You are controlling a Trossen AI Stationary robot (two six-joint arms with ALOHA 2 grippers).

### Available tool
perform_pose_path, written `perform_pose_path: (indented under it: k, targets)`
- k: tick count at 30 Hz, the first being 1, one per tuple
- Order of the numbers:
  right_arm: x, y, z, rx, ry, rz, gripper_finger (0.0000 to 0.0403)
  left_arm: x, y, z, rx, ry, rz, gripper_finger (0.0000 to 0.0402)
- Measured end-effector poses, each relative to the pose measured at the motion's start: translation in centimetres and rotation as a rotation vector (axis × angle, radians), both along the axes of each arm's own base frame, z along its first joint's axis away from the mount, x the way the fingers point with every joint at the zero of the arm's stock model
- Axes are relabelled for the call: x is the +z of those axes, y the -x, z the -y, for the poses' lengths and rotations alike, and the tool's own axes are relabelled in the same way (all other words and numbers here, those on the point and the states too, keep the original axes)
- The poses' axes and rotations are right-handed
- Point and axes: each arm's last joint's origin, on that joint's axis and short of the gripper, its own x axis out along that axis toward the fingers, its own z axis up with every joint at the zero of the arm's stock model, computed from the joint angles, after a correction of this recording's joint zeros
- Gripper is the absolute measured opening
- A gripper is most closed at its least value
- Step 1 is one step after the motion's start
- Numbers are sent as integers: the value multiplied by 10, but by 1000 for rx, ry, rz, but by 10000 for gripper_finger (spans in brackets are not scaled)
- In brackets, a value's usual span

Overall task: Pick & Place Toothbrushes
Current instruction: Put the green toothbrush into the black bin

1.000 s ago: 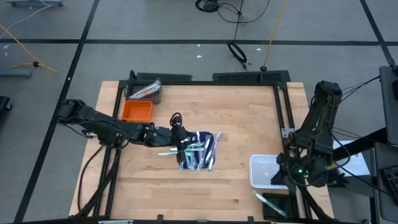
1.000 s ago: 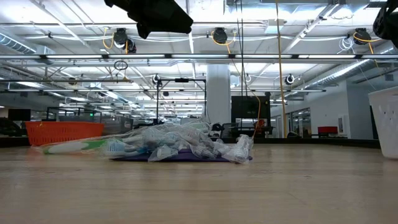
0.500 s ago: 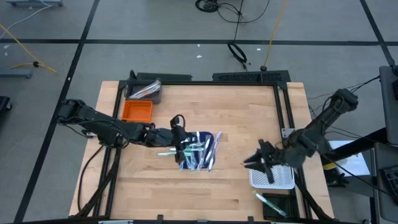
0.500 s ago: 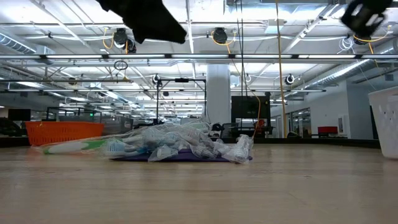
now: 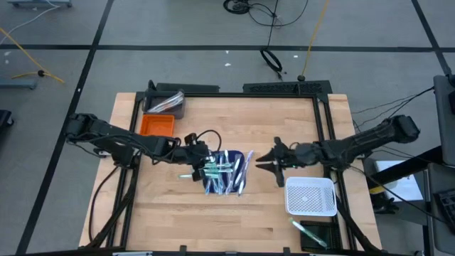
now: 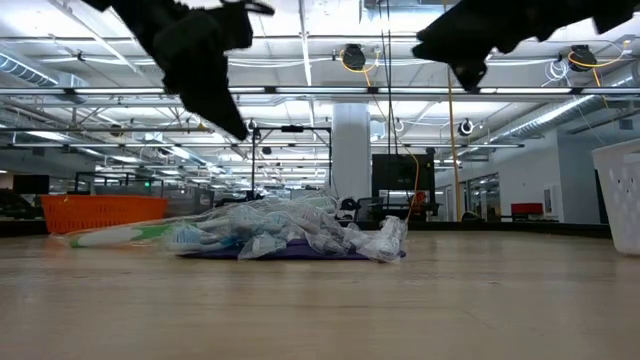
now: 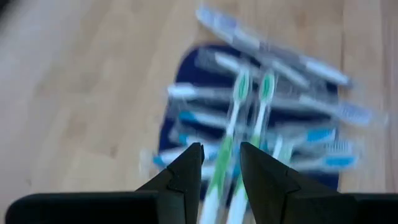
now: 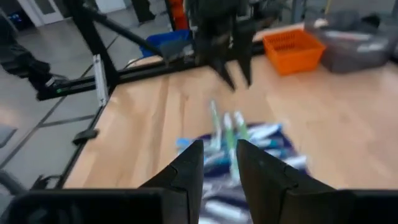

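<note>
The toothbrushes (image 5: 226, 173), thin green, white and blue sticks in clear wrap, lie heaped on a dark blue mat (image 5: 213, 188) at the table's middle. My left gripper (image 5: 202, 165) hangs open just above the pile's left edge, slanting down; its wrist view shows two green toothbrushes (image 7: 249, 118) beyond the gap between its fingers (image 7: 221, 152). My right gripper (image 5: 260, 162) is open, nearly level, just right of the pile and well above the table, pointing at the toothbrushes (image 8: 239, 140). In the low view the pile (image 6: 290, 228) sits below both grippers.
An orange bin (image 5: 156, 126) and a dark tray with more wrapped brushes (image 5: 167, 104) stand at the far left. A white basket (image 5: 311, 197) stands near the right edge, on the near side of the right arm. A dark tray with one green brush (image 5: 307, 231) lies at the near right corner.
My right gripper has swung from over the near right corner, past the white basket, toward the pile at the table's middle, rolling and coming level. My left gripper has tipped downward and sunk toward the pile's left edge. The toothbrushes have not moved.
</note>
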Motion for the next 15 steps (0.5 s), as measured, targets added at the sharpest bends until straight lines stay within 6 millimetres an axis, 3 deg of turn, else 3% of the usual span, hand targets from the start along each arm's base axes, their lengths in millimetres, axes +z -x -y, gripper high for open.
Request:
perform_pose_path:
  k: [7,15]
  targets:
    - [-7,-18,22,-50,54,33,89,-28,13,-16,20,77,-101,113]
    - [-13,-24,36,-102,69,14,89,-47,23,-17,-2,130,-151,113]
